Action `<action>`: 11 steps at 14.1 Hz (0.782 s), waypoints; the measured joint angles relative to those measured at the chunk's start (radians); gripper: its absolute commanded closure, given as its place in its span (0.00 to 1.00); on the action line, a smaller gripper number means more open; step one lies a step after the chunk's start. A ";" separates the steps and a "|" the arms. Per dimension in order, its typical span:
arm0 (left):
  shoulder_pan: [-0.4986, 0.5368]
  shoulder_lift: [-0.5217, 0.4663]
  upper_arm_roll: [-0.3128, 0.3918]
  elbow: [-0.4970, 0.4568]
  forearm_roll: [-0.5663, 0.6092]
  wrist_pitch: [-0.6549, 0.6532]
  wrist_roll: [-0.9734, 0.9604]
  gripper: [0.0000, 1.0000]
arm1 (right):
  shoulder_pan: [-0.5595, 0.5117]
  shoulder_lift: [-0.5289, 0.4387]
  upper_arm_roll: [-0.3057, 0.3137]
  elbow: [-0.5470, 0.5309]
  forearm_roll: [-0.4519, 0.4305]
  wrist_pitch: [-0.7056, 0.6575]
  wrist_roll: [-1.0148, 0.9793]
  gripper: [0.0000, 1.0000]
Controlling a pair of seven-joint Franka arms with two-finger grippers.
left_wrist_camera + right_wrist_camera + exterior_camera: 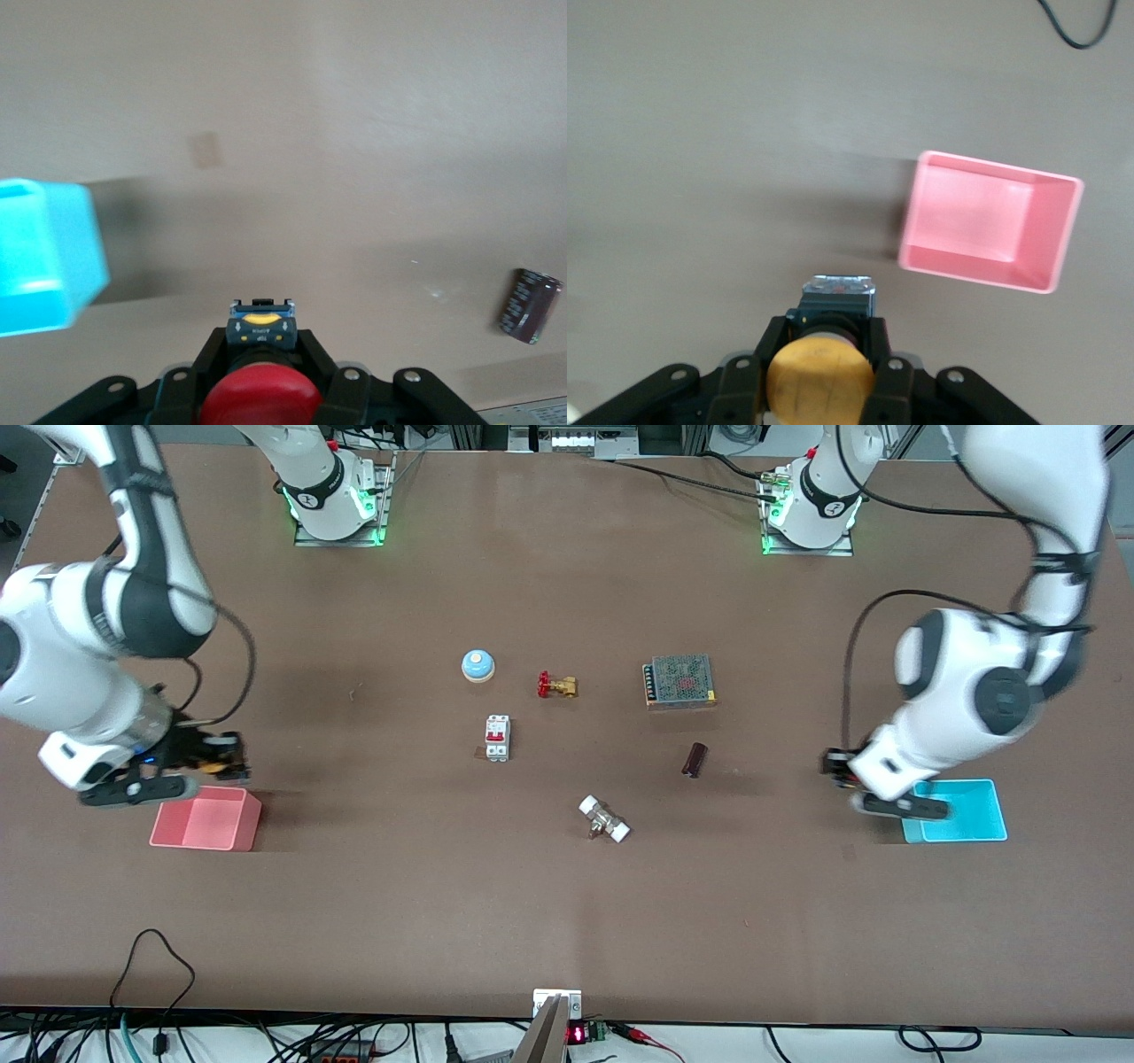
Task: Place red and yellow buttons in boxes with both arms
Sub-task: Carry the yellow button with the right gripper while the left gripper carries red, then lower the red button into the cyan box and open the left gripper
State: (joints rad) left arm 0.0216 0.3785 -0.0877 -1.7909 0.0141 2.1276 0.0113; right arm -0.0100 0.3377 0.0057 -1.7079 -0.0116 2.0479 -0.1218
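Observation:
My right gripper (217, 755) is shut on the yellow button (820, 381), with its black base between the fingers. It hangs over the table just beside the pink-red box (205, 821), which is empty in the right wrist view (990, 221). My left gripper (837, 766) is shut on the red button (259, 394). It hangs over the table just beside the cyan-blue box (966, 811), whose corner shows in the left wrist view (40, 257). Both buttons are outside the boxes.
In the middle of the table lie a blue dome bell (477, 664), a brass valve with a red handle (556, 685), a metal power supply (680, 680), a white circuit breaker (497, 738), a dark cylinder (695, 759) and a white-ended fitting (604, 819).

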 measured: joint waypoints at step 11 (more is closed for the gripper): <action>0.259 0.255 0.009 0.206 0.068 0.030 0.145 0.79 | -0.106 0.217 -0.013 0.045 0.040 0.180 -0.092 0.80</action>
State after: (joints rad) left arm 0.2805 0.6337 -0.0784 -1.5852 0.0819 2.1575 0.1562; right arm -0.1155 0.5547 -0.0077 -1.6631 0.0280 2.2282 -0.2140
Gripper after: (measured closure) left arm 0.630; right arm 0.595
